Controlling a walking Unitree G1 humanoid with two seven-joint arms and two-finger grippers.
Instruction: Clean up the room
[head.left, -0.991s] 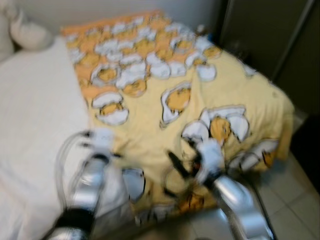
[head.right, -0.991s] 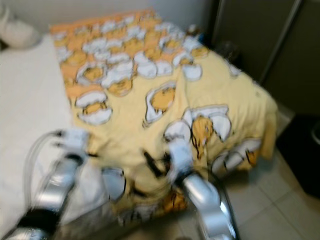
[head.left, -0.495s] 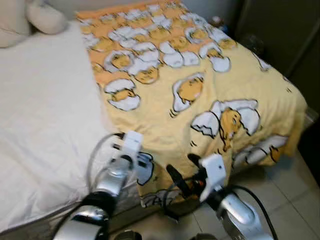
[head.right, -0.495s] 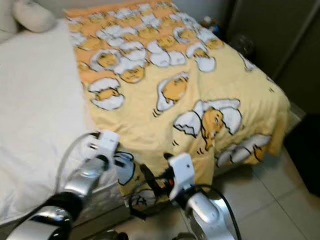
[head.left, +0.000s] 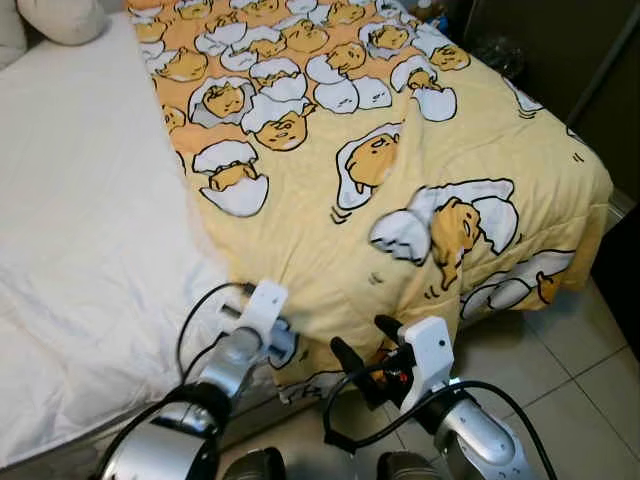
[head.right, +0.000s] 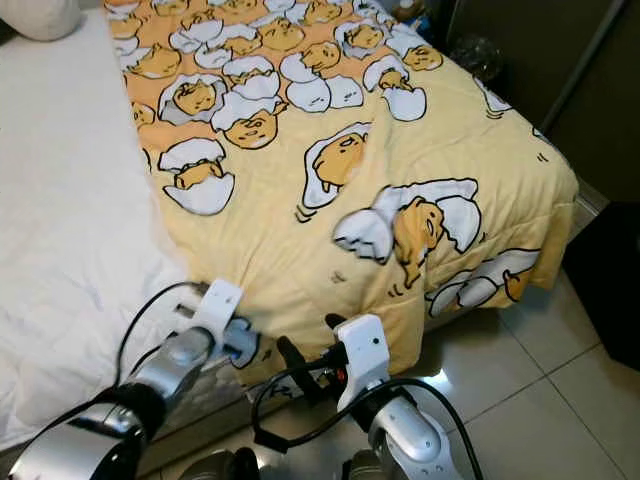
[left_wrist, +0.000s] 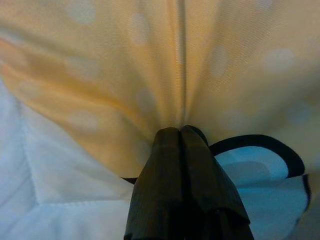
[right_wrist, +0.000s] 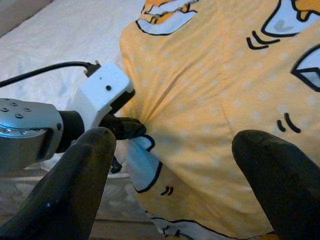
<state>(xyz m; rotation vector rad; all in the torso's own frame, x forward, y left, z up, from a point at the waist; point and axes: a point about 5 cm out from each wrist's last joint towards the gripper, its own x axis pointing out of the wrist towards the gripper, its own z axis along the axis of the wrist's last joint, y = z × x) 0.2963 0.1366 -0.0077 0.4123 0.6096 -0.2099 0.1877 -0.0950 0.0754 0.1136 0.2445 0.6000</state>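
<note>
Yellow blanket edge pinched by left tool | right tool spread, raised beside it

The left claw reaches forward low, its fingers pressed tight together on a pinch of cloth. The right claw hangs just beside it, fingers spread wide.

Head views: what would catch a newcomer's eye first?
The yellow blanket printed with cartoon eggs covers the bed's right half beside the white quilted sheet. At its near edge, the left gripper pinches the fabric shut, while the right gripper hangs open alongside.
</note>
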